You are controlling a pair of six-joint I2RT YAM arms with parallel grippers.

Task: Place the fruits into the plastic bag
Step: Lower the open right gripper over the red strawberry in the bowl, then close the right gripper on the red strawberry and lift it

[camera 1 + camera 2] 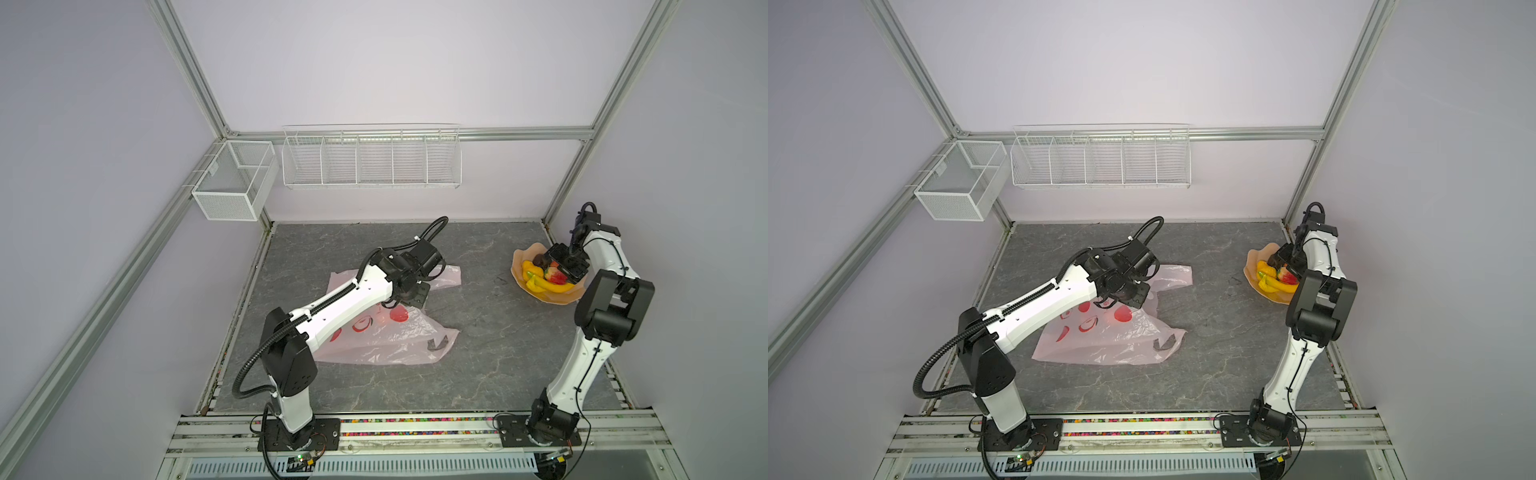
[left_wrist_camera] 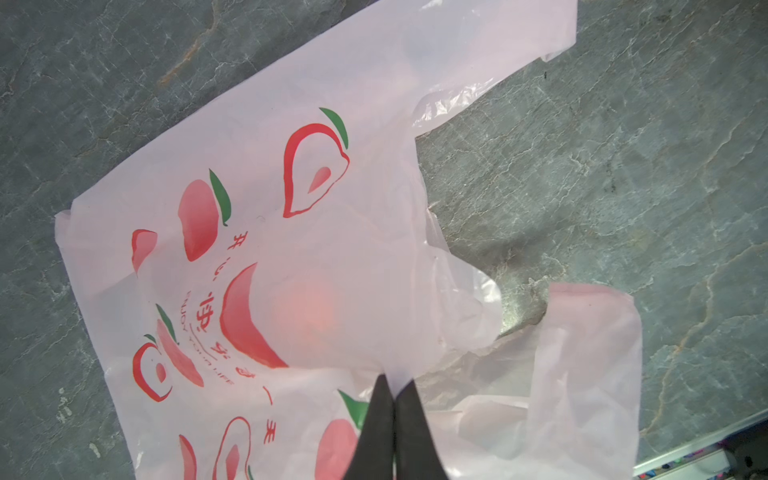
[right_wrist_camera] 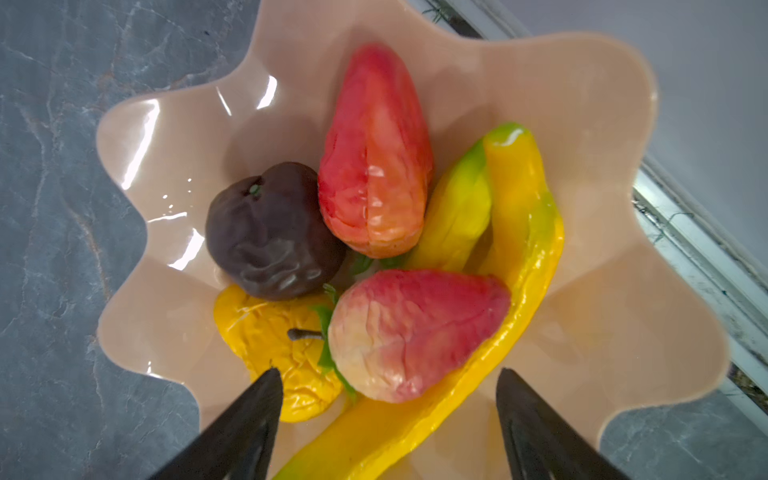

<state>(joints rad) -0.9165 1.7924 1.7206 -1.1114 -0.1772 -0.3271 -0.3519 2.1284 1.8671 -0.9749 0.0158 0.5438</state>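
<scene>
Inside plastic bag (image 2: 374, 104), faint orange shape (image 2: 309, 309).

One bag (image 1: 399, 336), one plate (image 3: 582, 104), six fruits (image 3: 374, 166) — perhaps a seventh (image 2: 309, 309).

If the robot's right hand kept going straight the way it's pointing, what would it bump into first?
Most likely the nearer red strawberry on the plate: the open right hand points at it, though depth is hard to judge.

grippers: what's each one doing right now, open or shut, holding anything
left gripper: shut, pinching the film of the plastic bag.
right gripper: open, holding nothing, above the fruits on the plate.
</scene>
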